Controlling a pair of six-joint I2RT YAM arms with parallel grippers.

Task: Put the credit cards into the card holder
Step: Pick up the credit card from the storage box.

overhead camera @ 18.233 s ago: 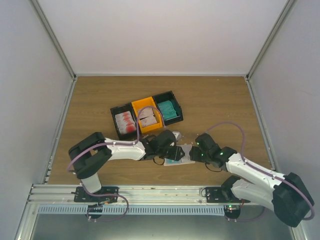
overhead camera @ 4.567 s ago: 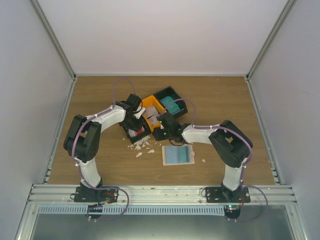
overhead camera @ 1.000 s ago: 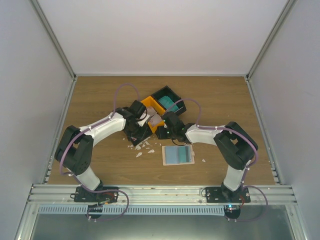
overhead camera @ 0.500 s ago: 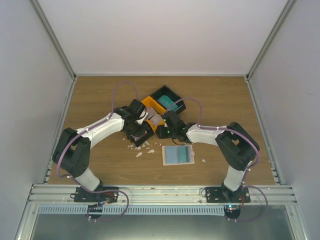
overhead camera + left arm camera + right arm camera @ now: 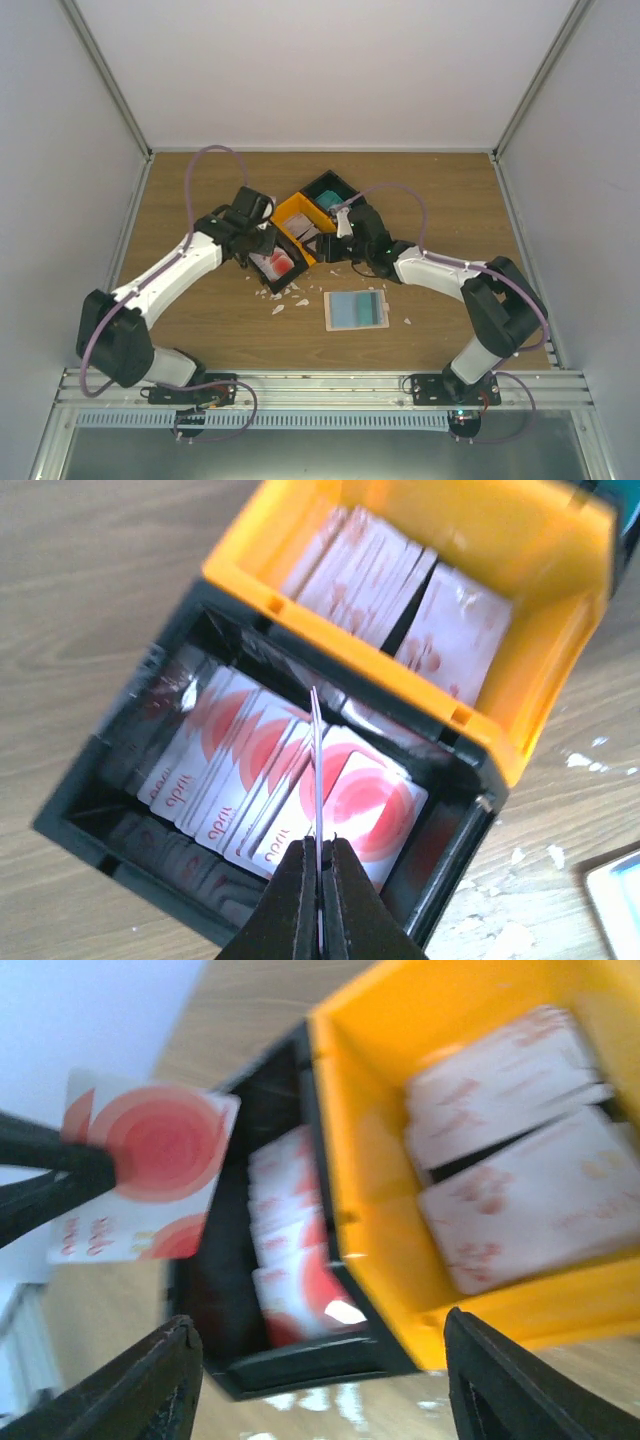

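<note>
Red-white card (image 5: 150,1160) upright in left hand (image 5: 318,845); right hand (image 5: 318,1320) agape

Bins mid-table, holder in front.
Joined black-orange-black plastic bins (image 5: 283,208) run diagonally, near-left to far-right. White red-marked cards (image 5: 240,770) stack in the near and middle compartments, teal cards (image 5: 333,203) in the far one. The flat blue-and-teal card holder (image 5: 356,311) lies in front of the bins, right of the white scraps (image 5: 283,292). One white red-marked card (image 5: 150,1160) hangs above the near compartment, in the left gripper (image 5: 318,858).
</note>
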